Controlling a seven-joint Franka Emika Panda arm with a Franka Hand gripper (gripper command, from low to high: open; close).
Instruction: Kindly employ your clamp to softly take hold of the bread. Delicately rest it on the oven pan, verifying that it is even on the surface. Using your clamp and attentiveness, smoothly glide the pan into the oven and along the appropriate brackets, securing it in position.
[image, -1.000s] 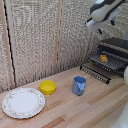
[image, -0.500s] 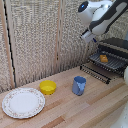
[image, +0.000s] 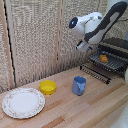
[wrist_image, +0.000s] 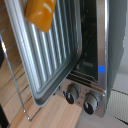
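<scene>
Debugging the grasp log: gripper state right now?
Gripper: cannot tell if open or closed; holds nothing visible. The bread sits on the oven pan.

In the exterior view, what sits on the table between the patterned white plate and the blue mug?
The round yellow bowl sits between the patterned white plate and the blue mug; only the exterior view shows it.

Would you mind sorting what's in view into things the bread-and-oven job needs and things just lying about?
Belongs to the job:
bread
oven pan
oven
clamp

Just lying about:
blue mug
yellow bowl
patterned plate
</scene>
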